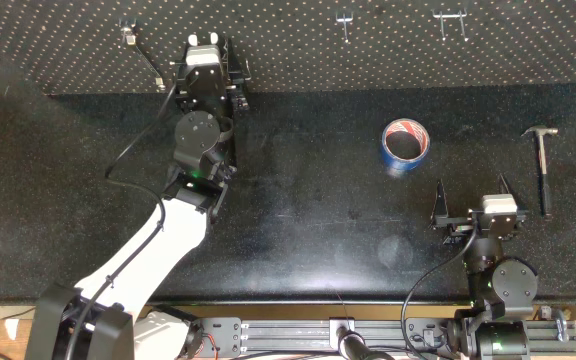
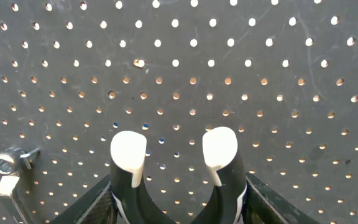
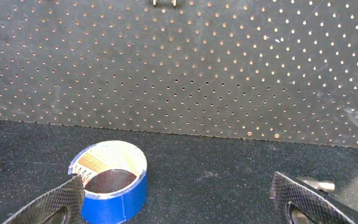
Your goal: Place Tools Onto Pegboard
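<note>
Pegboard (image 2: 278, 37) stands close before left gripper (image 2: 174, 152), jaws parted.

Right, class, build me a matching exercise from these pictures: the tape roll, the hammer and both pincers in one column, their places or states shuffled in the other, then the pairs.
Things
1. tape roll
2. hammer
3. left pincer
4. right pincer

Places and states
A. open and empty, close up to the pegboard
B. lying on the table at its right end, head toward the pegboard
C. open and empty, at the table's near side, facing the tape roll
D. blue, on the table, left of the hammer in the top view

Pairs: 1-D, 2-B, 3-A, 4-C
</note>
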You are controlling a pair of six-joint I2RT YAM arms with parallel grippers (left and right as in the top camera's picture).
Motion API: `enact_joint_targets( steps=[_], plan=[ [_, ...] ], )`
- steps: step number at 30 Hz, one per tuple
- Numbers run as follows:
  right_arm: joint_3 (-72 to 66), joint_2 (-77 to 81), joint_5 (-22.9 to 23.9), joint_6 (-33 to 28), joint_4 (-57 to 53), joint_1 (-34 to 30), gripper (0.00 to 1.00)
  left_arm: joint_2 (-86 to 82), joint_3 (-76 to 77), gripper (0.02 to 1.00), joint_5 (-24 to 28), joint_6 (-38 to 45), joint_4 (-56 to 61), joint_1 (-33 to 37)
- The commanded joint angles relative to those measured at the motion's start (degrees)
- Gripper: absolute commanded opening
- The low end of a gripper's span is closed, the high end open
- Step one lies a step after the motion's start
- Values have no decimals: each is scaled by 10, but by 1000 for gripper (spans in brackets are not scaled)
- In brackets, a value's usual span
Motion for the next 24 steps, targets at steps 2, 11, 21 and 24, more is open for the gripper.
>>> enact_joint_targets(
  steps=[2,11,21,24],
  plan=[
    [-3,-4,-5,-7,0,4,976,18,21,27,22,4,18,2],
    [-3,-4,-5,-7,0,4,976,34,21,29,37,-17,29,2],
    [-3,-4,-5,-7,0,4,976,65,21,29,58,-17,27,2],
    [-3,-4,-5,-7,0,4,976,71,21,29,58,-17,24,2]
  ],
)
